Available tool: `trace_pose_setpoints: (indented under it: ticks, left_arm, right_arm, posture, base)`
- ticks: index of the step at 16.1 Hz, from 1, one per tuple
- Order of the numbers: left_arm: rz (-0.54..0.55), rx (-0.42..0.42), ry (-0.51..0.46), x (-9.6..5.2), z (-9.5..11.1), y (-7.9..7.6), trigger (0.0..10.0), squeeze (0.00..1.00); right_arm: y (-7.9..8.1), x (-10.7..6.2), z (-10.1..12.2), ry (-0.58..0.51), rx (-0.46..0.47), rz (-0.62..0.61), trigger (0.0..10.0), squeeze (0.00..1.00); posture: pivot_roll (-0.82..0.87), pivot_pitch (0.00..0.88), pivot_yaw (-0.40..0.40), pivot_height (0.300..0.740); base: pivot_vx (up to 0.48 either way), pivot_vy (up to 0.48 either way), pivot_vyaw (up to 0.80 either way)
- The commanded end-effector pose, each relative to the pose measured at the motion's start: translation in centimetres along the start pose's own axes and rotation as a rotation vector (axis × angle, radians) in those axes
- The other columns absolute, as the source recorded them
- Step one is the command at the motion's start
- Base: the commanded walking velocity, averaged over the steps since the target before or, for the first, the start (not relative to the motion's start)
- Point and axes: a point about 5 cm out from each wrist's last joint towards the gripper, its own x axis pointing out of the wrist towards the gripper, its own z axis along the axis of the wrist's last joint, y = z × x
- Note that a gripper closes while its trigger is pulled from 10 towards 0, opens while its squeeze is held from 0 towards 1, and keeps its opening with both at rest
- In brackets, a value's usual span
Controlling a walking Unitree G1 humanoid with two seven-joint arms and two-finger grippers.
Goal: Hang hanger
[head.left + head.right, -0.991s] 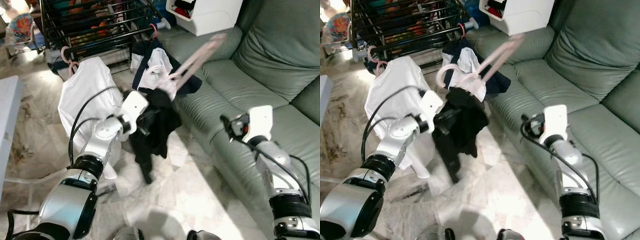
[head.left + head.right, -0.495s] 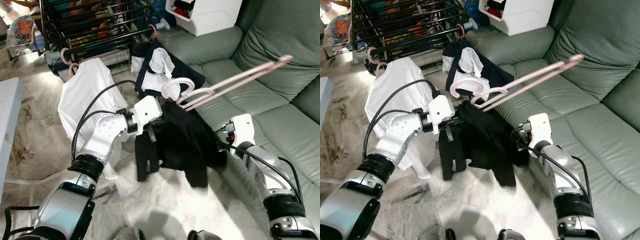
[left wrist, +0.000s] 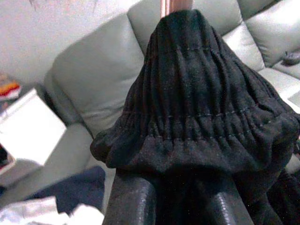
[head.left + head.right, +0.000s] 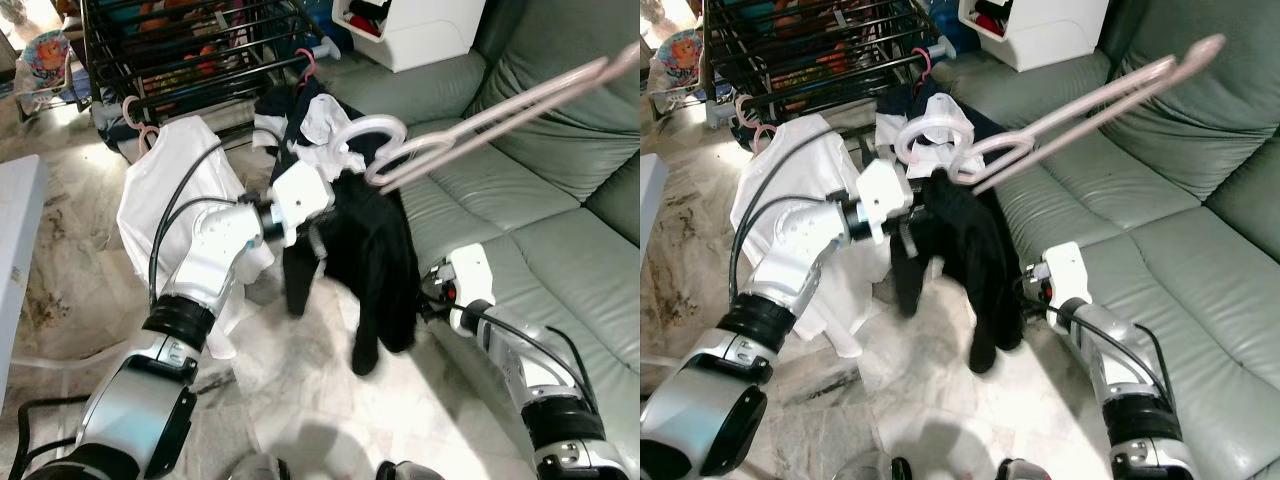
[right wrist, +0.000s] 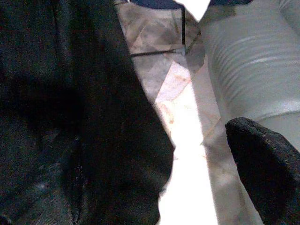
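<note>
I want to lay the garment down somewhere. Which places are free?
Free: the sofa seat cushions right of the black garment, and the marble floor between the arms. Crowded: the drying rack, with the white shirt hanging there.

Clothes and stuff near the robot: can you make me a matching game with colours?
Things:
1. hanger
2. garment held by the left gripper
3. sofa
4. shirt hanging on the drying rack

Colours:
A. white
B. grey-green
C. pink
D. black

Pairs: 1-C, 2-D, 3-B, 4-A
</note>
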Motion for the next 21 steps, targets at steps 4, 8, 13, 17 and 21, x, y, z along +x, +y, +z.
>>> trace_pose_setpoints:
  ticks: [4,8,13,17,21]
  left_arm:
    - [0.030,0.042,-0.145,1.2,4.3,1.8,0.0,0.00]
    - [0.003,0.020,-0.153,1.4,4.6,0.9,0.0,0.00]
    - [0.040,-0.026,-0.249,2.4,7.2,1.5,0.0,0.00]
    - [0.116,-0.067,-0.307,2.1,8.9,3.3,0.0,0.00]
    - [0.154,-0.067,-0.264,1.3,8.2,4.1,0.0,0.00]
  right_arm:
    - [0.2,0.7,-0.3,0.021,0.013,0.004,10.0,0.01]
    - [0.1,0.7,5.0,-0.287,-0.008,-0.015,10.0,0.00]
    - [-1.2,1.2,0.4,-0.018,0.022,-0.092,0.0,0.00]
    - [-3.7,0.0,-1.6,0.033,0.146,-0.250,0.0,0.00]
    - [-6.4,-1.7,-2.0,0.043,0.133,-0.383,0.0,0.00]
  posture:
    - [-0.06,0.028,0.091,0.740]
    - [-0.06,0.029,0.094,0.740]
    - [-0.06,0.025,0.086,0.740]
    - [-0.06,0.024,0.083,0.740]
    - [-0.06,0.023,0.081,0.740]
  base:
    - [0.000,0.000,0.00]
    - [0.000,0.000,0.00]
    - [0.000,0.000,0.00]
    - [0.000,0.000,0.00]
    - [0.000,0.000,0.00]
